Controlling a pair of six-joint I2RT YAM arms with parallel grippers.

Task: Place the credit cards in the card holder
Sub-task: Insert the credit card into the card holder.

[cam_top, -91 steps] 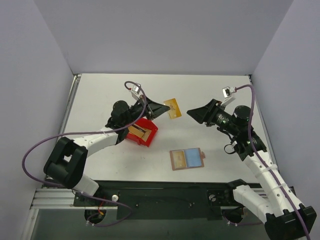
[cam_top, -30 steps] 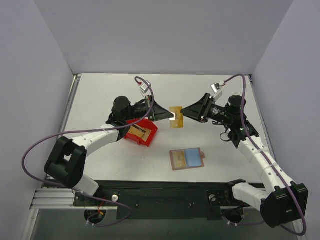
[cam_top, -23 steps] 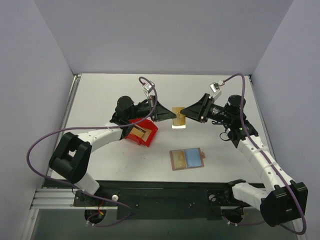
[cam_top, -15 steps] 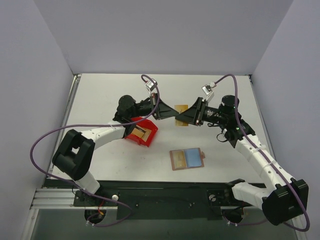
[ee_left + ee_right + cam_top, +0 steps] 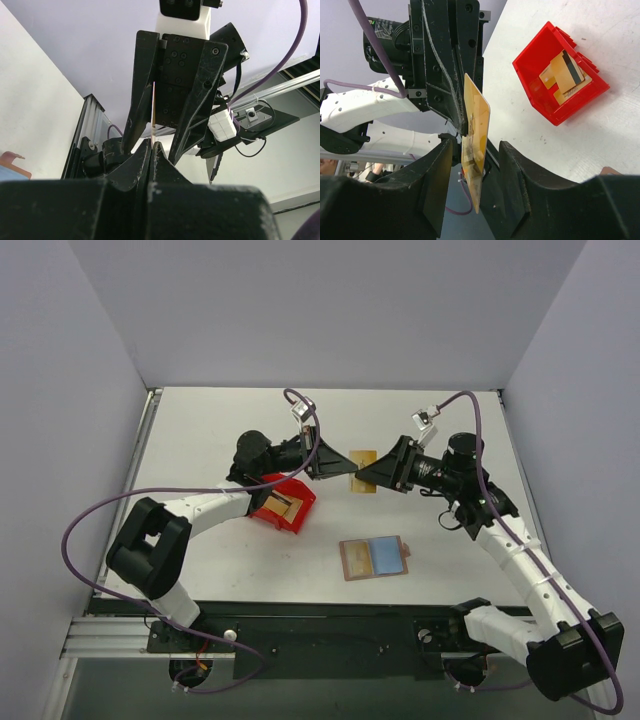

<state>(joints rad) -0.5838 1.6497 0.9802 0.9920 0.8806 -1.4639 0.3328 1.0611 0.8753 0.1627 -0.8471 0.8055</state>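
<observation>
The left gripper (image 5: pixel 152 150) has its jaws pressed together on the lower edge of one credit card (image 5: pixel 479 115), which the left wrist view shows edge-on as a thin pale line rising from between the two black tips. The card is lifted off the desk (image 5: pixel 200 440), between the two arms, its gold face turned toward the right wrist camera. The right gripper (image 5: pixel 476 143) faces the left one head-on, its jaws standing apart on either side of the same card; a gap shows on each side of it in the right wrist view, so these jaws are parted and not clamping the card. In the left wrist view the card lies nearer to one of those far jaws than to the other, though I cannot tell whether it touches. Below and to the left of the meeting point, a red bin (image 5: pixel 582 102) sits on the desk holding the other cards (image 5: pixel 563 74), one showing a dark stripe. The card holder (image 5: pixel 374 557) lies spread open on the desk nearer the arm bases, tan and light blue inside, well apart from both grippers.
</observation>
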